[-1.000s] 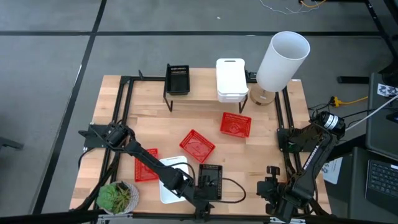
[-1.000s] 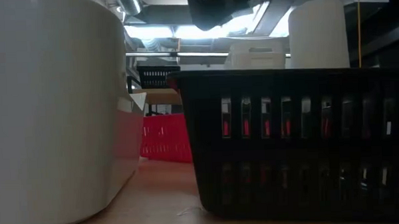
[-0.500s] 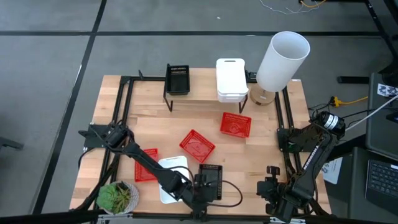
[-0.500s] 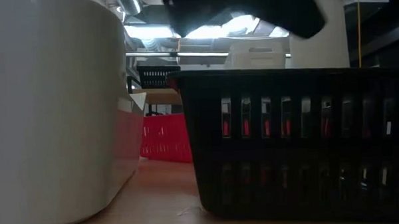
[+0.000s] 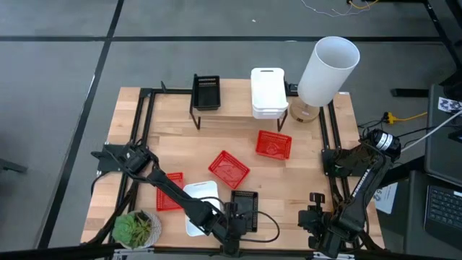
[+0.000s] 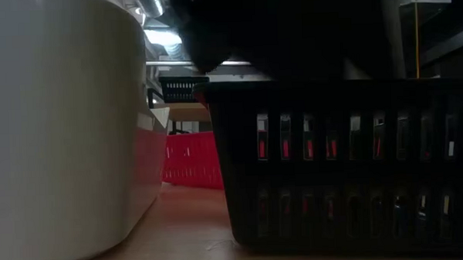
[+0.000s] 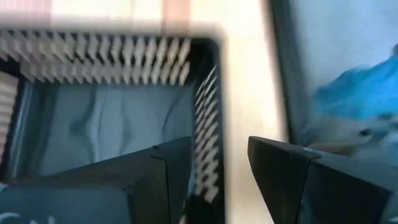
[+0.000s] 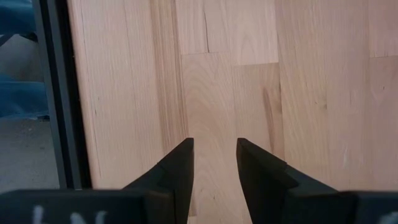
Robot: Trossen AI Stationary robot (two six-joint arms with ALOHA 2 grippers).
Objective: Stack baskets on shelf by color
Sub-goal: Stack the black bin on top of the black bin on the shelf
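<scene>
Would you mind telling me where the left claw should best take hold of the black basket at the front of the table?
Grip the black basket by one thin mesh side wall, coming down from above. It sits upright and open-topped, so the rim is free. The left claw is already open and straddling that wall, one finger inside and one outside. The white basket lies close alongside, so I would avoid a sideways approach.

The counter [image 5: 310, 180] is pale blond wood framed in black rails. Three red mesh baskets [image 5: 229, 169] lie mid-counter, a black slotted basket [image 5: 244, 207] and a white one [image 5: 196, 193] at the near edge. At the far edge: black basket [image 5: 206, 92], white stack [image 5: 268, 92], white cylinder [image 5: 328, 68]. Green plant [image 5: 134, 228] at the near left corner.
</scene>
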